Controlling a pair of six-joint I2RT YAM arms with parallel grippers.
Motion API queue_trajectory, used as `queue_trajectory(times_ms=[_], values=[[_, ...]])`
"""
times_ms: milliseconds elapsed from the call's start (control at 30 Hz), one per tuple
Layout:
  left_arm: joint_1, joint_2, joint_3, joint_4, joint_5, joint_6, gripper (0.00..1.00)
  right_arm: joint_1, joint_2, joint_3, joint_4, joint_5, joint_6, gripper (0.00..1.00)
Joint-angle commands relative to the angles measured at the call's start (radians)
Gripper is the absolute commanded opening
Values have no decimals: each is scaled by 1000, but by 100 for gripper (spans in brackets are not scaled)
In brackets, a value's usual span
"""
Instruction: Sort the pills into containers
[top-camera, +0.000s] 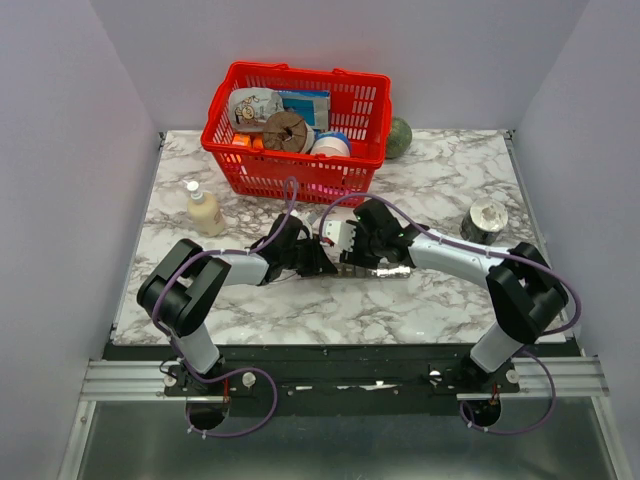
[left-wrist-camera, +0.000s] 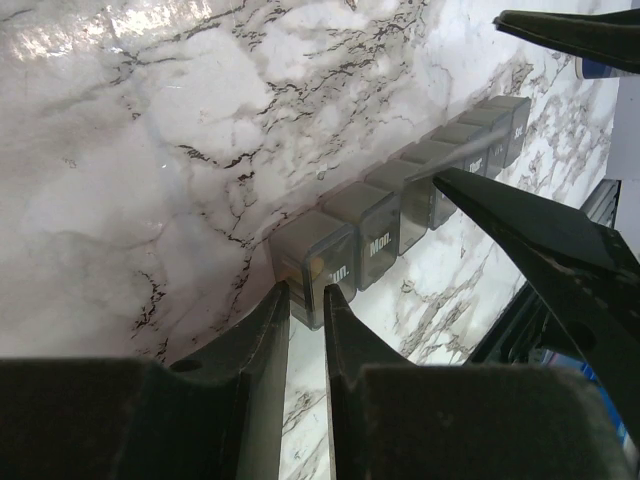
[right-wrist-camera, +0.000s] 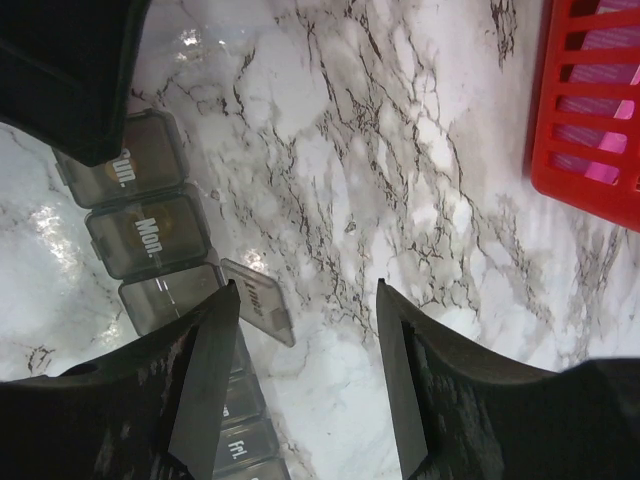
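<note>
While both of your arms are meeting over the middle of the marble table (top-camera: 450, 170), the containers (left-wrist-camera: 400, 200) are lying flat right under your two hands, a grey row of lidded boxes running straight away from your left gripper (left-wrist-camera: 306, 300). That hand's fingers (left-wrist-camera: 262, 340) are standing close together with only a slit showing between them. Their tips are sitting against the end box marked Sun.; whether they are pinching it, I cannot tell.

Your right gripper (right-wrist-camera: 305, 298) is hanging with its fingers spread wide and is gripping nothing. One of those fingers (right-wrist-camera: 210, 360) is covering part of the containers (right-wrist-camera: 150, 235), just past the boxes marked Sun. and Mon. A small lid (right-wrist-camera: 258, 300), flipped outward off the third box, is lying between the spread fingers, just beside the finger that is over the row.

From your left wrist, one right-hand fingertip is showing just at that raised lid, though I cannot tell if it is touching. Beyond the right hand, on the side away from the containers, a red basket (right-wrist-camera: 590, 120) is standing well apart.
</note>
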Motion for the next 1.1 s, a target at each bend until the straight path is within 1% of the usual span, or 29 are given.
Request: queue_trajectory(times_ms=[0, 167, 233, 433, 600, 733, 800, 833, 933, 967, 1033, 1067], values=[[-3, 59, -35, -141, -65, 52, 25, -5, 54, 31, 30, 70, 26, 64], [-3, 61, -37, -138, -65, 50, 25, -5, 114, 62, 24, 100, 43, 63], [-2, 58, -38, -138, -65, 50, 25, -5, 112, 68, 19, 92, 52, 63], [-2, 58, -38, -138, -62, 52, 25, -10, 51, 70, -7, 40, 67, 65], [-2, 56, -37, -139, -63, 52, 25, -21, 23, 79, -19, 40, 74, 66], [0, 49, -37, -144, -65, 52, 25, -25, 5, 85, -51, -41, 75, 67], [0, 43, -35, -153, -65, 52, 27, -27, -22, 86, -77, -83, 72, 69], [1, 32, -34, -153, -62, 52, 28, -27, -38, 85, -116, -145, 67, 70], [4, -9, -28, -167, -56, 50, 34, -31, -102, 68, -160, -237, 61, 75], [4, -22, -18, -173, -57, 49, 37, -33, -118, 62, -166, -253, 61, 78], [6, -61, -6, -196, -60, 49, 43, -47, -161, 54, -200, -305, 60, 78], [6, -75, 8, -205, -65, 49, 48, -51, -177, 54, -214, -325, 54, 79]])
